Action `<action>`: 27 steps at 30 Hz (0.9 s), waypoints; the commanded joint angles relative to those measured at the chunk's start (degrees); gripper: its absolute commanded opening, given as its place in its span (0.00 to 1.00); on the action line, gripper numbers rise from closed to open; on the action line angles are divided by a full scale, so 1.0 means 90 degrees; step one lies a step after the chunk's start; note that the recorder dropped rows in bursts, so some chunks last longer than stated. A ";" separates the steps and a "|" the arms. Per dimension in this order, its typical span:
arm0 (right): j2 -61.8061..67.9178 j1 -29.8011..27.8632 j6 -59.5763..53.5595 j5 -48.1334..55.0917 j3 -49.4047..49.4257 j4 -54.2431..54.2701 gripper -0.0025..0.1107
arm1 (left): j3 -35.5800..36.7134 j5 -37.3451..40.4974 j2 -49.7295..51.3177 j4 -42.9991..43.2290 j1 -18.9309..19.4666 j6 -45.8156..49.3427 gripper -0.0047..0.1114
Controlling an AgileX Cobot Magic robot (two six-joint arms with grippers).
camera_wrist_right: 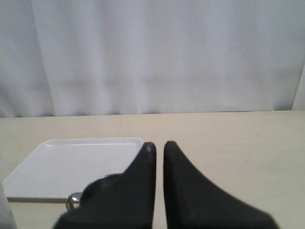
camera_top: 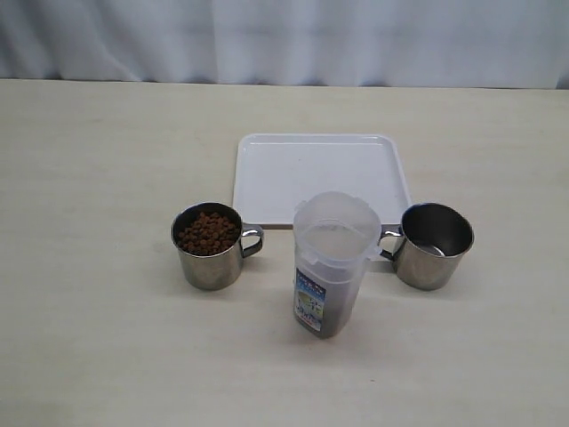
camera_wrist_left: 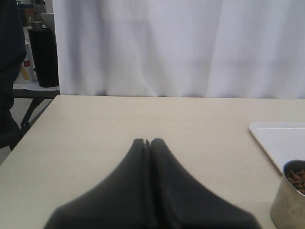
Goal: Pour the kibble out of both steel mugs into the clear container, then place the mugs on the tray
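Exterior view showed the tall clear jug (camera_top: 333, 258) standing on the table (camera_top: 89, 311) just in front of the empty tray (camera_top: 320, 169), between two mugs. The left mug (camera_top: 206, 253) was full of kibble (camera_top: 206, 233). The right mug (camera_top: 433, 245) looked empty, and the jug seemed dark low inside, perhaps from kibble. I judged that a knock from a mug could tip the jug, and that its narrow mouth could let kibble scatter.

Left wrist view showed the left claw (camera_wrist_left: 147, 141) pressed shut and holding nothing, apart from the full mug.

Right wrist view showed the right claw (camera_wrist_right: 159, 145) closed to a thin slit and empty, with the right mug partly hidden behind it.
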 commanded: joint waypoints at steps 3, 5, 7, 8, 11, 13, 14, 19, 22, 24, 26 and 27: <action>-0.0020 0.0154 -0.1599 0.0471 0.0030 0.0970 0.06 | 0.0015 -0.0077 -0.0017 -0.0017 -0.0041 0.0030 0.04; -0.0020 0.0154 -0.1768 0.0480 0.0030 0.1164 0.06 | 0.0015 -0.0077 -0.0017 -0.0017 -0.0041 0.0030 0.04; -0.0020 0.0154 -0.1768 0.0480 0.0030 0.1257 0.06 | 0.0015 -0.0077 -0.0017 -0.0017 -0.0041 0.0030 0.04; -0.0020 0.0111 -0.1768 0.0480 0.0030 0.1306 0.06 | 0.0015 -0.0077 -0.0017 -0.0017 -0.0041 0.0030 0.04; -0.0020 -0.0129 -0.1768 0.0480 0.0030 0.1592 0.06 | 0.0015 -0.0077 -0.0017 -0.0017 -0.0041 0.0030 0.04; -0.0020 -0.0287 -0.1768 0.0480 0.0030 0.1664 0.06 | 0.0015 -0.0077 -0.0017 -0.0030 -0.0041 0.0030 0.04; -0.0020 -0.0338 -0.1768 0.0480 0.0030 0.1664 0.06 | 0.0015 -0.0077 -0.0017 -0.0030 -0.0041 0.0030 0.04; -0.0020 -0.0690 -0.2670 0.0480 0.0030 0.2499 0.06 | 0.0015 -0.0077 -0.0017 -0.0030 -0.0041 0.0030 0.04; -0.0020 -0.0851 -0.3284 0.0480 0.0030 0.3000 0.06 | 0.0015 -0.0077 -0.0017 -0.0030 -0.0041 0.0030 0.04; -0.0020 -0.0866 -0.3238 0.0499 0.0030 0.2985 0.06 | 0.0015 -0.0077 -0.0017 -0.0030 -0.0041 0.0030 0.04; -0.0020 -0.0852 -0.3143 0.0641 0.0030 0.2932 0.06 | 0.0015 -0.0077 -0.0017 -0.0030 -0.0041 0.0030 0.04; -0.0020 -0.0852 -0.3094 0.0668 0.0030 0.2932 0.06 | 0.0015 -0.0077 -0.0017 -0.0030 -0.0041 0.0030 0.04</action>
